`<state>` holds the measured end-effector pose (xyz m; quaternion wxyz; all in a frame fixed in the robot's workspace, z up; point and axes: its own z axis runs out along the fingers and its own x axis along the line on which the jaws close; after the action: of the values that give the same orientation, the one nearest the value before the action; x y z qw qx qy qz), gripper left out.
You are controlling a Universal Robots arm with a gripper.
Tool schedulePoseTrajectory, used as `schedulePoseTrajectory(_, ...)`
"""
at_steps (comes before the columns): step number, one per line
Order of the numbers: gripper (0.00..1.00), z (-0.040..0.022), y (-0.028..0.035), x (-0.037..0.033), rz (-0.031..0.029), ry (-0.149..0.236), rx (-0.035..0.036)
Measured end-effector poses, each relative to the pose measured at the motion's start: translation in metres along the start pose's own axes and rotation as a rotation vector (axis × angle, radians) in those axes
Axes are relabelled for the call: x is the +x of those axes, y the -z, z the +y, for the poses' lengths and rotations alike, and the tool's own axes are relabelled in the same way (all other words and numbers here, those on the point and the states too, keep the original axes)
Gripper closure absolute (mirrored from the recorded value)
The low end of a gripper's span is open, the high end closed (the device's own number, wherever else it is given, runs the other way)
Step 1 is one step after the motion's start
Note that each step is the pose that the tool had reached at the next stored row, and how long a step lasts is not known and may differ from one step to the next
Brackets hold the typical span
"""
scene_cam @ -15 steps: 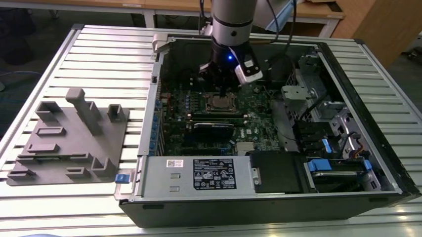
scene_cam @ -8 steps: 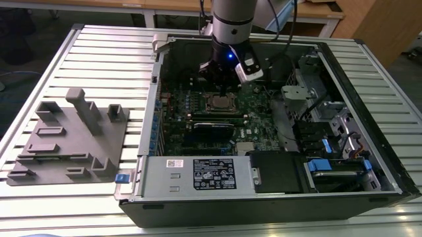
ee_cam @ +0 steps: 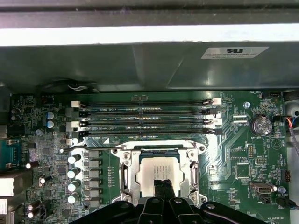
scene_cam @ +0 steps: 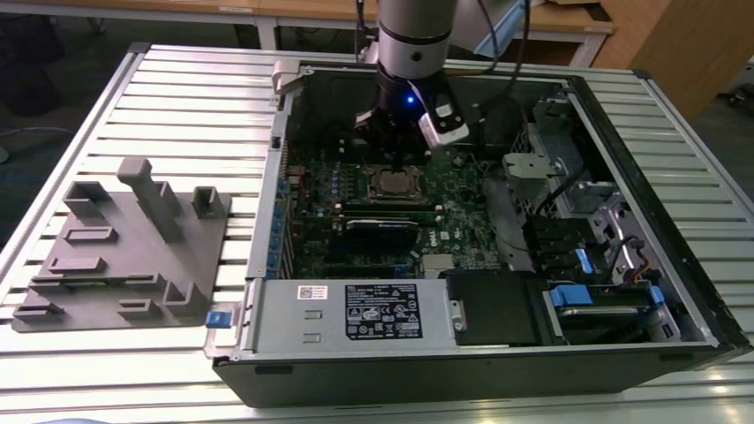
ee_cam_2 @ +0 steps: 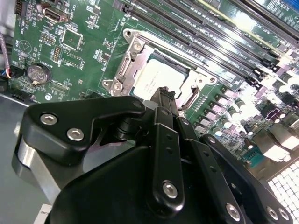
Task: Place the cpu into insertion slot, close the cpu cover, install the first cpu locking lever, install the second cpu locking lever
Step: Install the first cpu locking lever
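**Cpu** (ee_cam: pixel 158 169): flat square chip with a dull silver-grey top. It is seated level in the insertion slot (ee_cam: pixel 152 154), and its top shows through the cover's window.

**Insertion slot:** square socket with a dark interior and a silvery metal surround. It lies just beside the long black memory slots (ee_cam: pixel 145 116), with its sides parallel to them.

**Cpu cover** (ee_cam: pixel 127 176): thin silver frame, down flat around the cpu.

**Locking lever** (ee_cam: pixel 88 147): thin metal rod lying low between the insertion slot and the memory slots. Its tip projects past the socket's corner. Whether it is latched cannot be determined.
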<state>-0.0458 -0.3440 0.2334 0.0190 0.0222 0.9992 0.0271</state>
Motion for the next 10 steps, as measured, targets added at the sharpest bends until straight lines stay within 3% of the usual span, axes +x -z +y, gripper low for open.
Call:
schedulePoseTrajectory(3, 0.89, -0.0001, 0.0001, 0.0035, -0.0006, 0.000, -0.0001)
schedulePoseTrajectory(10, 0.89, -0.0002, 0.0005, 0.0039, -0.0006, 0.000, -0.0002)
